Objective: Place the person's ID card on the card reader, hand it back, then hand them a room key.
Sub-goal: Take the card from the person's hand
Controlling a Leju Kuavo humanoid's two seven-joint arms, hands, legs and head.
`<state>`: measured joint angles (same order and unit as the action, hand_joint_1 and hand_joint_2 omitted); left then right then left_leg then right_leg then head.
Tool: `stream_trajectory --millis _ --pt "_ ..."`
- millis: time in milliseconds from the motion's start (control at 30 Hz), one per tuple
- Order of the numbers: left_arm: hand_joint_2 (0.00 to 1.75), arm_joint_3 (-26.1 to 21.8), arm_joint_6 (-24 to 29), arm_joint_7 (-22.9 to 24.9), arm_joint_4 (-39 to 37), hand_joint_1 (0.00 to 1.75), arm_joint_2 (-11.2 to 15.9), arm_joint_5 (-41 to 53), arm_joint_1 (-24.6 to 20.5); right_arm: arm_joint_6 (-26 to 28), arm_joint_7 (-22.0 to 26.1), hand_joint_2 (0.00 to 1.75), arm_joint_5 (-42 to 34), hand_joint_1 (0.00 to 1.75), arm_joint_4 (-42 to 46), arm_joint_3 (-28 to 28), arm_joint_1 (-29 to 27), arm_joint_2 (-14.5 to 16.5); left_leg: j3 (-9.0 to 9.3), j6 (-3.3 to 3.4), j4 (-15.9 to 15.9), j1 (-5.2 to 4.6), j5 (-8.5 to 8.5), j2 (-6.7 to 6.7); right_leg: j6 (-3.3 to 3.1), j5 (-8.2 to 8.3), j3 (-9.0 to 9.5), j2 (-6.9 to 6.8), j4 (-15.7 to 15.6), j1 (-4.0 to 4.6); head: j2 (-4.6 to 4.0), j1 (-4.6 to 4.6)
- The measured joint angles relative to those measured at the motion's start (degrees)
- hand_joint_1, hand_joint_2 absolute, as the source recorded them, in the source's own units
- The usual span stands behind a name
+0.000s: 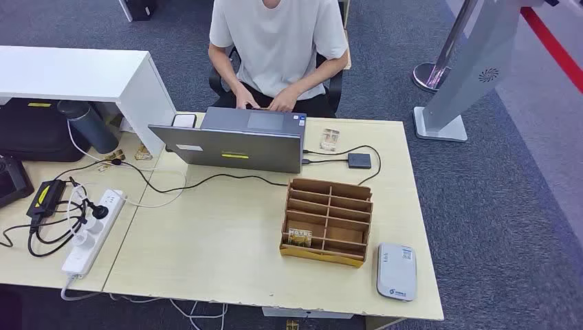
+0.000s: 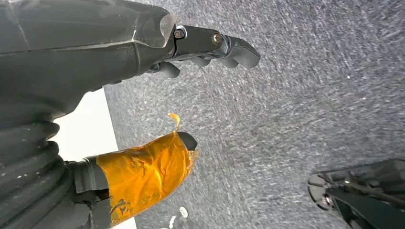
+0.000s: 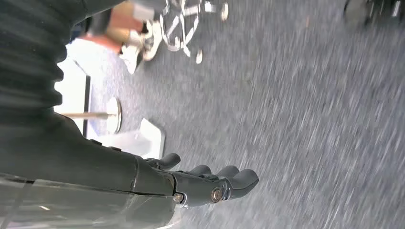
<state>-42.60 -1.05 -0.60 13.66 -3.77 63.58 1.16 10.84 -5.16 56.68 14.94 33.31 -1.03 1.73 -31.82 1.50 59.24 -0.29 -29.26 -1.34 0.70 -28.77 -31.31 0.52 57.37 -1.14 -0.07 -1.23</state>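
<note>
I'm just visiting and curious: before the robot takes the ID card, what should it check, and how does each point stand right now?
1. Left robot hand free: ok, holds nothing.
2. Right robot hand free: ok, holds nothing.
3. Card reader uncovered: ok, nothing lies on it.
4. Room key in cardboard organizer: cannot tell; one small item sits in a front slot.
5. Person offering the ID card: not ok, their hands are at the laptop.
</note>
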Motion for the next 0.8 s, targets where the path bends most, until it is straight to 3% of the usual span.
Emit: stream_trajectory --millis 133,500,667,800 --pt "1.75 -2.69 -0.24 -0.07 -0.62 0.00 -0.03 3.55 -0.39 2.24 1.07 1.75 2.84 0.00 -0.03 2.66 0.00 -2.37 0.00 0.00 0.00 -0.03 0.00 0.00 0.01 0.01 0.01 0.00 -0.01 -0.03 0.00 -0.01" --pt "1.75 -9.09 -1.49 -0.16 -1.75 0.00 -0.13 13.55 -1.12 11.33 5.75 1.75 11.81 0.00 1.84 10.15 -0.06 -12.93 0.03 0.03 0.03 -0.15 -0.02 0.00 0.04 0.02 0.00 0.00 -0.01 -0.15 0.00 0.00" --pt "1.75 -9.83 -2.01 -0.10 -1.77 0.00 -0.36 14.46 -1.43 10.15 7.79 1.75 14.89 0.00 7.24 13.42 -0.33 -16.53 0.03 0.04 0.03 -0.17 -0.02 0.00 0.05 0.03 0.00 0.00 -0.01 -0.16 0.00 -0.01" --pt "1.75 -10.07 -2.20 -0.05 -1.77 0.00 -0.58 14.67 -1.49 7.34 10.87 1.75 16.72 0.00 14.81 16.36 -0.37 -17.31 0.04 0.04 0.02 -0.17 -0.02 0.02 0.05 0.03 0.00 0.01 -0.01 -0.16 0.00 0.01"
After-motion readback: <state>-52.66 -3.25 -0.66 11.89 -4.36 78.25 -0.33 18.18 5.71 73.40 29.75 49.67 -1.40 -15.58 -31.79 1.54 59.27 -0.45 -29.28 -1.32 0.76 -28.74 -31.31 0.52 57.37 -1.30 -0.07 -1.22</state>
